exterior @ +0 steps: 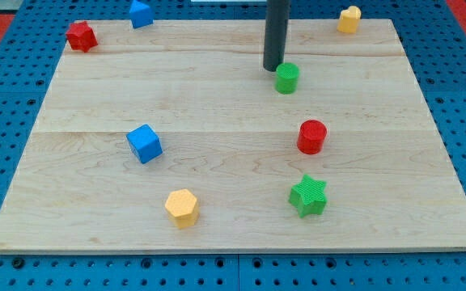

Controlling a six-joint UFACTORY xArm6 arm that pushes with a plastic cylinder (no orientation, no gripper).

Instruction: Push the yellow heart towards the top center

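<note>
Pale matt wooden board (217, 97), ridged plastic-looking green star (308, 196), smooth dark matt rod (277, 32)

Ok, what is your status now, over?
My tip upper centre, apart from heart. Yellow heart at top right corner. Green cylinder right beside tip, off the heart's route.

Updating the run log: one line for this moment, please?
tip: beside green cylinder, its upper left | yellow heart: top right, untouched | task: not started

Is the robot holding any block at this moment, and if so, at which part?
Nothing is held; the arm has no gripper. My tip stands just to the view's left of the green cylinder, close to it. The yellow heart lies far off, near the view's top right.
</note>
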